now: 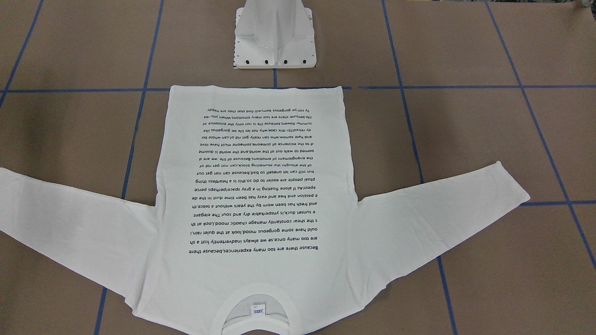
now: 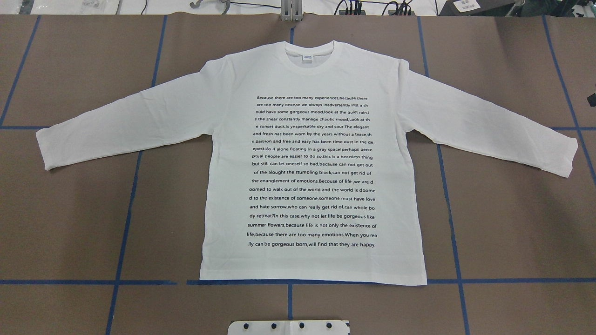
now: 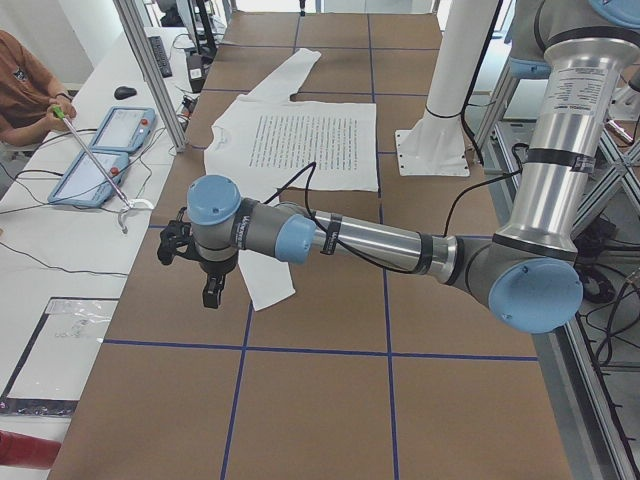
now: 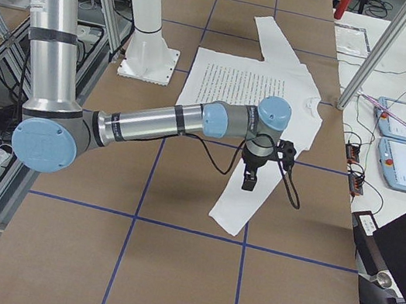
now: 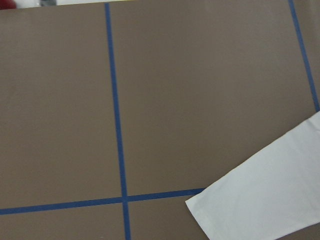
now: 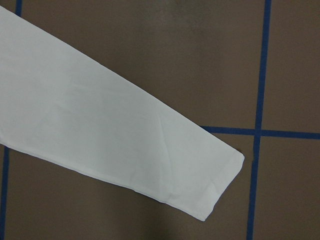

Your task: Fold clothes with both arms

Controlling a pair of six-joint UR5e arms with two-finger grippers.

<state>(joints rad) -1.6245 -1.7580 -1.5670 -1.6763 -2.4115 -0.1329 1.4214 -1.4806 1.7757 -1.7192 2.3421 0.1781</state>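
The brown bench [image 2: 70, 223] carries the white shirt [image 2: 312, 163] spread flat, print side up, collar away from the robot and both sleeves spread wide. The left arm [image 3: 380, 240] and right arm [image 4: 153, 120] each reach out high above a sleeve end, so the step in hand looks like the first pick-up of the sleeves. To do it well, each arm should centre over its cuff first: the left cuff [image 5: 260, 200] sits in a corner of its wrist view, while the right cuff [image 6: 220, 185] lies nearer the middle. Pinch only the cuff edge, both layers, and lift evenly. Whether the left gripper [image 3: 213, 296] or right gripper [image 4: 249, 182] is apart or together, I cannot tell.
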